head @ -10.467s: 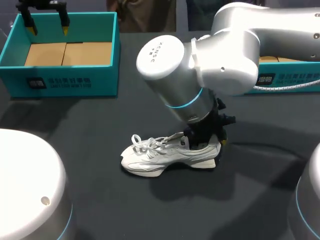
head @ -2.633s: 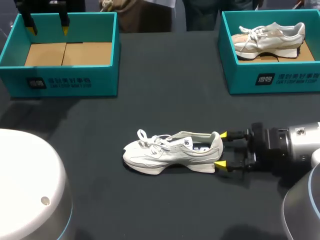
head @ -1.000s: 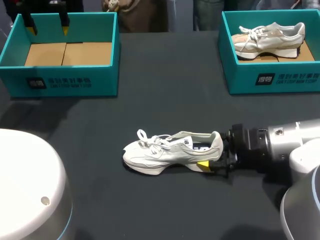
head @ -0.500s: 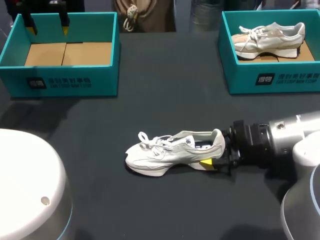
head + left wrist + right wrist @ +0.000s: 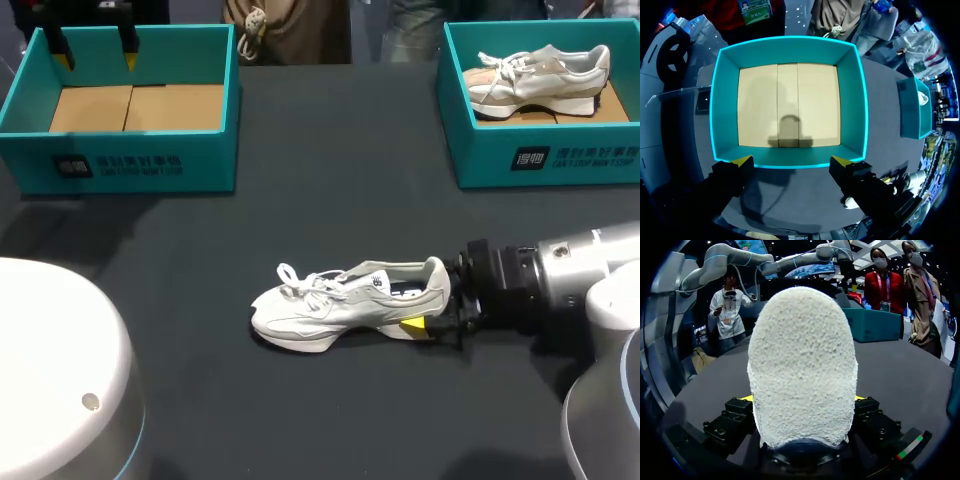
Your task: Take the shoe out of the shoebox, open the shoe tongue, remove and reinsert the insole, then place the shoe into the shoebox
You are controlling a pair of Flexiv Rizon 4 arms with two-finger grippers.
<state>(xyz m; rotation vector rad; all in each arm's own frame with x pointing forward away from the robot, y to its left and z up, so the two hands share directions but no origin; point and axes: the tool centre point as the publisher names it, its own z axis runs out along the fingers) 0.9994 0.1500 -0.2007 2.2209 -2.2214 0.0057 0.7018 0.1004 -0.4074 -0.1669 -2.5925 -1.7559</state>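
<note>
A white sneaker (image 5: 345, 305) lies on its sole in the middle of the dark table, toe to the left. My right gripper (image 5: 428, 298) comes in low from the right and is shut on the heel, one yellow tip showing on the near side. The right wrist view is filled by the sneaker's fuzzy white heel (image 5: 802, 355), with a finger pressed against each side of it. The empty teal shoebox (image 5: 130, 165) stands at the back left. My left gripper (image 5: 97, 50) hangs open over its far wall; in its own view the left gripper (image 5: 792, 161) is above the box (image 5: 850, 100).
A second teal shoebox (image 5: 560, 155) at the back right holds another pale sneaker (image 5: 540, 75). Bare dark tabletop lies between the two boxes and around the shoe.
The right gripper and the sneaker shifted together a little to the right earlier, then stayed still. The left arm has not moved.
</note>
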